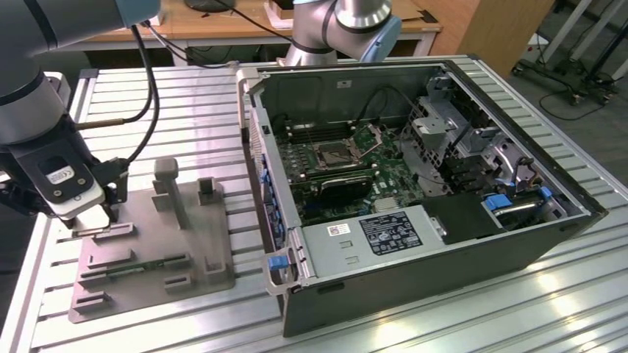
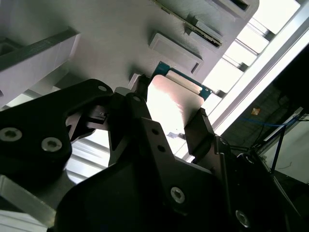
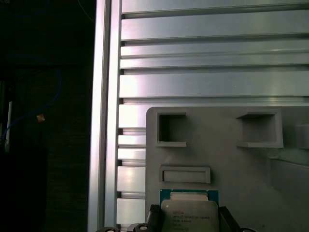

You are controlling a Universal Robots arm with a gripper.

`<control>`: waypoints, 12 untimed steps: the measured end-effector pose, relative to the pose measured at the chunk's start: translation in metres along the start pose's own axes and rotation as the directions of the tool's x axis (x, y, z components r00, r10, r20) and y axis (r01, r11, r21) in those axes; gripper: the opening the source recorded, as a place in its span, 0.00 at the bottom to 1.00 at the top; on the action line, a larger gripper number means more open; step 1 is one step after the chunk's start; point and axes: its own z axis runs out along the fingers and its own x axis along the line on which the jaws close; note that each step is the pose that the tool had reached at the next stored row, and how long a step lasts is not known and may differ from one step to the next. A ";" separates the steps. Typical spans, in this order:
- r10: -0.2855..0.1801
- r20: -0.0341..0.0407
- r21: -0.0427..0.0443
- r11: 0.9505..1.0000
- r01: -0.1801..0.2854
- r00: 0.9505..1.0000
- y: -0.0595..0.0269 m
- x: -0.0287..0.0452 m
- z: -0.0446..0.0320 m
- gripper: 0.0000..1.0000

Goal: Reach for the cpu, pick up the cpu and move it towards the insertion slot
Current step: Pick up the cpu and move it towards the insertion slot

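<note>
The cpu (image 2: 174, 104), a small flat square chip with a silvery top and a green rim, lies at the corner of the grey plastic tray (image 1: 147, 243) at the exterior view's left. My gripper (image 2: 170, 110) is low over that tray corner (image 1: 96, 222). Its two black fingers (image 2: 141, 99) press on opposite edges of the chip, shut on it. The first wrist view shows the cpu (image 3: 189, 215) between the finger ends, just off the tray's flat surface (image 3: 217, 164). The insertion slot (image 1: 339, 155), a dark square socket with a silver frame and raised flap, sits on the green board inside the open computer case.
The open computer case (image 1: 412, 243) lies on its side at the exterior view's right, its wall between the tray and the socket. A narrow green memory stick (image 1: 147, 263) and upright grey posts (image 1: 169, 187) are on the tray. A second arm's base (image 1: 339, 33) stands behind the case.
</note>
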 end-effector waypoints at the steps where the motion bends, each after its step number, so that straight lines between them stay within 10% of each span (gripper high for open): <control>1: 0.000 0.000 0.000 1.000 0.000 1.000 0.0000 0.0000 -0.0003 0.54; 12: 0.000 0.000 0.000 1.000 0.000 1.000 0.0001 0.0000 -0.0030 0.54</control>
